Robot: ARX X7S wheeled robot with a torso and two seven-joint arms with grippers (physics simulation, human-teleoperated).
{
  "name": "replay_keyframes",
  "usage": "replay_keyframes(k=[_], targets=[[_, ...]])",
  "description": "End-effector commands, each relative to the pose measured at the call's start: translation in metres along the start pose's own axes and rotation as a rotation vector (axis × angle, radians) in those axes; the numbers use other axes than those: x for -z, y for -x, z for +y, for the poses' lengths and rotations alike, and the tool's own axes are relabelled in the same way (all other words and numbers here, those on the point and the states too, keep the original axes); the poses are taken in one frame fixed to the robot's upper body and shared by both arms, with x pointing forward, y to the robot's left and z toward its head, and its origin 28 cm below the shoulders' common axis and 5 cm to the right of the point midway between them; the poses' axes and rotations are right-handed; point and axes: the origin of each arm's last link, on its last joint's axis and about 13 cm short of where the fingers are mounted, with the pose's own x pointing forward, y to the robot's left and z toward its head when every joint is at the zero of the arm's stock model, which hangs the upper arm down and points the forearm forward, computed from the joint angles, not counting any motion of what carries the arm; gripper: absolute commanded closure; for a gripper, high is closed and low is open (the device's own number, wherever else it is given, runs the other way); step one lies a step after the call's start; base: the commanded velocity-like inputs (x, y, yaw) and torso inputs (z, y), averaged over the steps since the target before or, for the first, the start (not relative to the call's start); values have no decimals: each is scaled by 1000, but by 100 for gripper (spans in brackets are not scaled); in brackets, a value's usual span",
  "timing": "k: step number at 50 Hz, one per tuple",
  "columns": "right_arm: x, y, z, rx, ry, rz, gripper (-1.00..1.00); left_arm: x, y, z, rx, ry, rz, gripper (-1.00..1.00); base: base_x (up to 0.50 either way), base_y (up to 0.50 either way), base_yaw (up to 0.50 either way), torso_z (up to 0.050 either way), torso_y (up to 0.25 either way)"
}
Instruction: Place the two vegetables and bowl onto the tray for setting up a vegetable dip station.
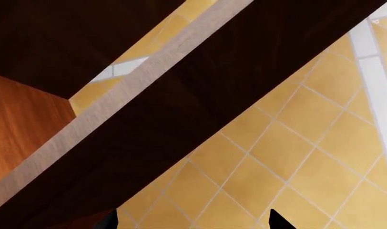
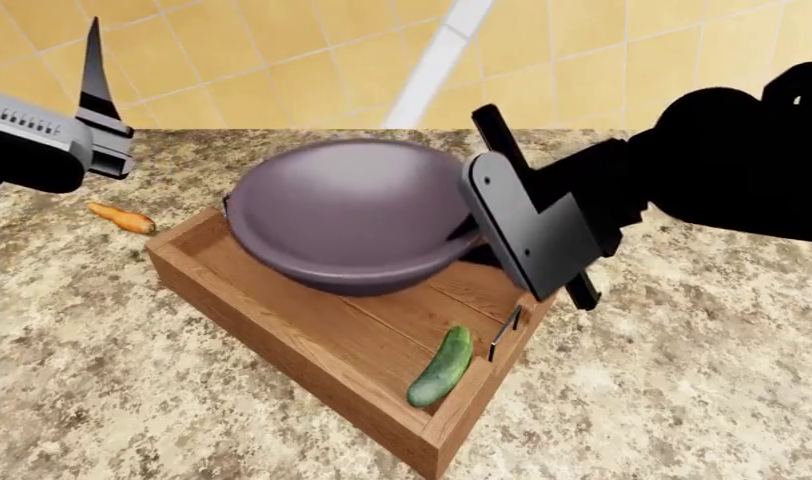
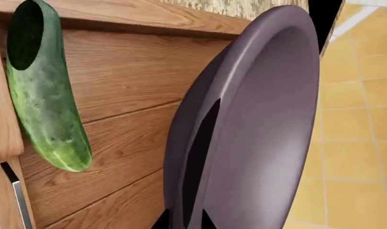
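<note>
**A:** Status of the claws and the task items, referenced to the tray (image 2: pixel 293 335)?

**B:** The right claw (image 2: pixel 476 238) is clamped on the rim of the bowl (image 2: pixel 339 210). The bowl is tilted over the tray's far half; whether it touches the planks cannot be told. The cucumber (image 2: pixel 440 366) lies inside the tray at its near end, beside the metal handle (image 2: pixel 505 334). The carrot (image 2: pixel 122 217) lies on the counter (image 2: pixel 99 350) just outside the tray's far-left corner, its long axis roughly parallel to the counter's back edge.

**A:** Which arm serves the carrot?

**B:** The left claw (image 2: pixel 97 80), judged nearer. It hangs above and behind the carrot with fingers apart, holding nothing. The tray's left wall stands between carrot and planks, so lift-over is likely required.
</note>
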Motion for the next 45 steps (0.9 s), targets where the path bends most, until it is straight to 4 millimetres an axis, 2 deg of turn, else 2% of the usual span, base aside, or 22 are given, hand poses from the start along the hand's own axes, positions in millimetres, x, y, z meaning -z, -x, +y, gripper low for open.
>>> replay_keyframes(k=[1,23,33,45], targets=[[-6,3,1,17,4,-6,100,1,1,1,-5,1,0,-100,0,0,0,0,0],[-10,0,10,-15,-1,-20,100,1,1,0,-7,4,-3,-100,0,0,0,0,0],[-3,1,5,-3,-2,11,100,1,3,1,-12,4,1,-100,0,0,0,0,1],[-2,-2,16,-12,-31,14,100,2,3,0,-12,6,3,-100,0,0,0,1,0]])
